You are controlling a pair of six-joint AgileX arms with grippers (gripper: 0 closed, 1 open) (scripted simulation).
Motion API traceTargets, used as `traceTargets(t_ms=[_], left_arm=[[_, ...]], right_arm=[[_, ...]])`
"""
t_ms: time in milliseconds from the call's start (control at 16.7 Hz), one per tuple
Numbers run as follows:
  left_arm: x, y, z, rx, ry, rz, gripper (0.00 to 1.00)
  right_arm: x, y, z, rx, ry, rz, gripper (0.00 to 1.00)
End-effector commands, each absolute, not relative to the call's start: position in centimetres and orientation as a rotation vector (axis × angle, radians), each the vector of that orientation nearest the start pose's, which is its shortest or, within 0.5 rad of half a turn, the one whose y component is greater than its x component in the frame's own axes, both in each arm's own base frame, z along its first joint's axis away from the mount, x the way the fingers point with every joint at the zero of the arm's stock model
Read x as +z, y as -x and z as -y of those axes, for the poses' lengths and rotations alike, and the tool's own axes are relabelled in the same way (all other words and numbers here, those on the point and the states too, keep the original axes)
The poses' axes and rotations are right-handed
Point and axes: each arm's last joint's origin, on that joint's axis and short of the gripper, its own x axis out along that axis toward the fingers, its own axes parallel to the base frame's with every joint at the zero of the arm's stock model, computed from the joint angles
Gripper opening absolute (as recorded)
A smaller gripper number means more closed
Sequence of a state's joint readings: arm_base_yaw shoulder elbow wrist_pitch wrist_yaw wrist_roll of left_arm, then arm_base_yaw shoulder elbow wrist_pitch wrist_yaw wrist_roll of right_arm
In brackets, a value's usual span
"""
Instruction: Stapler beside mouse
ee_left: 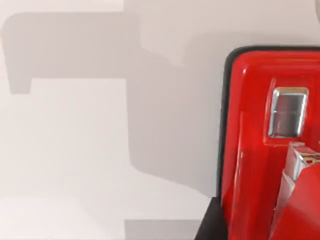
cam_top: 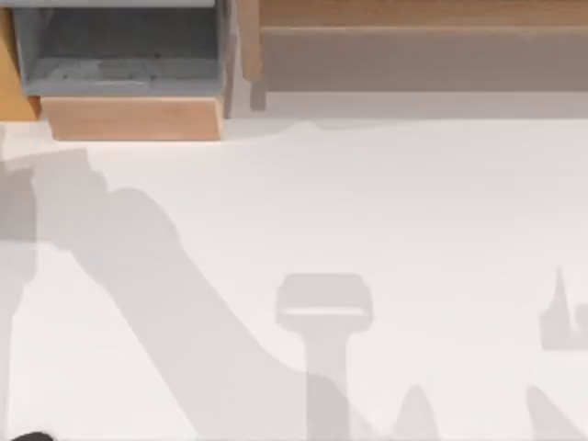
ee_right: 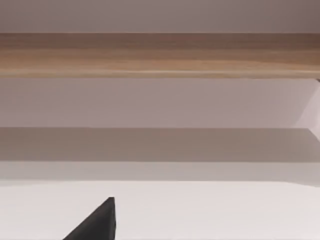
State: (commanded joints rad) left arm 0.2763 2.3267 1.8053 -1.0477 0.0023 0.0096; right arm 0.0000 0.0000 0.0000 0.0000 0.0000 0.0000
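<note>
Stapler (ee_left: 255,150): glossy red body with a thin black rim along its edge, rounded at the corner, a small chrome rectangular window set into the top and another chrome piece just below it. It is held up off the white desk (ee_left: 75,150) in my left hand, close under my left wrist camera. A black wedge of my left hand (ee_left: 210,225) touches the stapler's edge; I cannot tell how far that hand is open.

Top view: bare white desk (cam_top: 367,202) crossed by arm shadows, a wooden open-fronted box with grey inside (cam_top: 124,64) at far left, a long wooden shelf (cam_top: 423,28) along the far edge.

Right wrist view: the shelf (ee_right: 160,55) seen front-on, one black fingertip (ee_right: 97,222) of my right hand over the desk; its opening I cannot tell.
</note>
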Motion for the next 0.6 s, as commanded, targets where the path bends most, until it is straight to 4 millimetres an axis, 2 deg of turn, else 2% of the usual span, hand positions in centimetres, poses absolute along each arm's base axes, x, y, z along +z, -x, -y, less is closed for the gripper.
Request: traceTargets(t_ms=[300,540,600], left_arm=[[14.8,-43.1,-12.7,0.22,0.216,-1.56,0.0],[14.6,-43.1,-12.7,0.219,0.216,-1.563,0.0],[15.2,-43.2,-12.7,0.221,0.214,-1.546,0.0]], right_arm=[[16.0,-10.6,0.1,0.0,0.0,0.0,1.0],[16.0,-10.6,0.1,0.0,0.0,0.0,1.0],[16.0,-10.6,0.1,0.0,0.0,0.0,1.0]])
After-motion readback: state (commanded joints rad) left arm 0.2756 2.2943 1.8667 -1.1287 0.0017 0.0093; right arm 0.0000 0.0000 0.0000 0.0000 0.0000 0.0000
